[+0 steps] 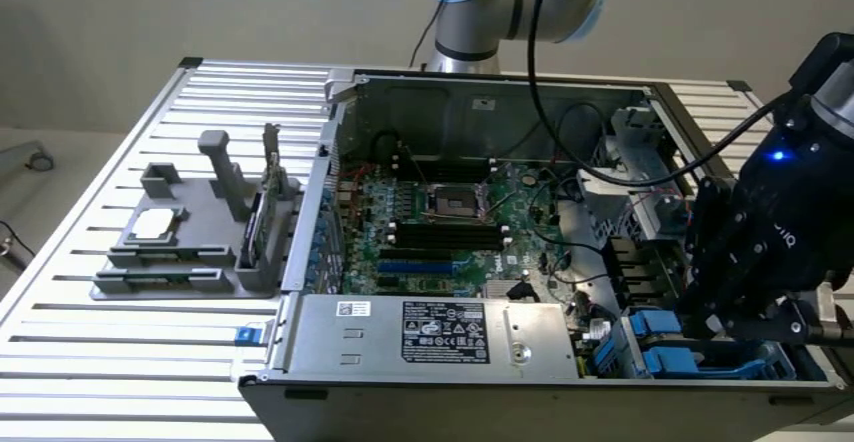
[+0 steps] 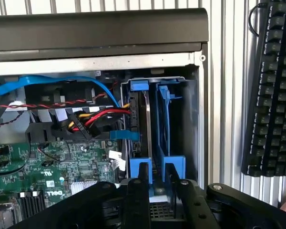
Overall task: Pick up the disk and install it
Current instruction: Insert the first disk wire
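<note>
Hovering over the drive bay at the case's [image 1: 534, 382] corner, our pincer [image 2: 155, 183] straddles the blue tabs of the disk [image 2: 145, 129] standing edge-up there, grip unclear to us; we judge it stiff, fairly heavy, shock-sensitive, best held by that frame.
</note>
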### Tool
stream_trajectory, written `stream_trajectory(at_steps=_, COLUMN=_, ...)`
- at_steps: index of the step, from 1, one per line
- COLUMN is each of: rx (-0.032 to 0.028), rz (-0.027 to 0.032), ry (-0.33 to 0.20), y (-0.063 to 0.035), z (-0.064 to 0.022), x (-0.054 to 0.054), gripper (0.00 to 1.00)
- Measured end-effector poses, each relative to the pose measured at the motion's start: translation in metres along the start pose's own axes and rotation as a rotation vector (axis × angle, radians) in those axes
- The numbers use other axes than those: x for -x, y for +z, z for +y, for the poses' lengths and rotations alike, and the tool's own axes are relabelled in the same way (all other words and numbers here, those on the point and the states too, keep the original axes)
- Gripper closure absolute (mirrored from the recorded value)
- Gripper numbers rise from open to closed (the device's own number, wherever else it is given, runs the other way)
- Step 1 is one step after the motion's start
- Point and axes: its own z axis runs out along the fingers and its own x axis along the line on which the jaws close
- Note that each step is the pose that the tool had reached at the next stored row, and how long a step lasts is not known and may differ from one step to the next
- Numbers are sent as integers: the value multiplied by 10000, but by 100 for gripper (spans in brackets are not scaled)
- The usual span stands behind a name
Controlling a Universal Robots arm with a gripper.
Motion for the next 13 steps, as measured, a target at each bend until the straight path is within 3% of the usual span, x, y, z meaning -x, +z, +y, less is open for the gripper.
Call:
stream_trajectory(at_steps=1, rx=0, rz=3, ry=0, y=-4, z=-19, x=7, gripper=78)
stream_trajectory(at_steps=2, rx=0, rz=5, ry=0, y=-8, z=-39, x=14, gripper=78)
stream_trajectory(at_steps=3, rx=0, rz=6, ry=-1, y=-15, z=-56, x=19, gripper=89)
stream_trajectory(at_steps=6, rx=0, rz=7, ry=-1, y=-39, z=-98, x=27, gripper=89)
stream_trajectory(at_steps=13, rx=-1, rz=15, ry=-2, y=-42, z=-99, x=28, gripper=89)
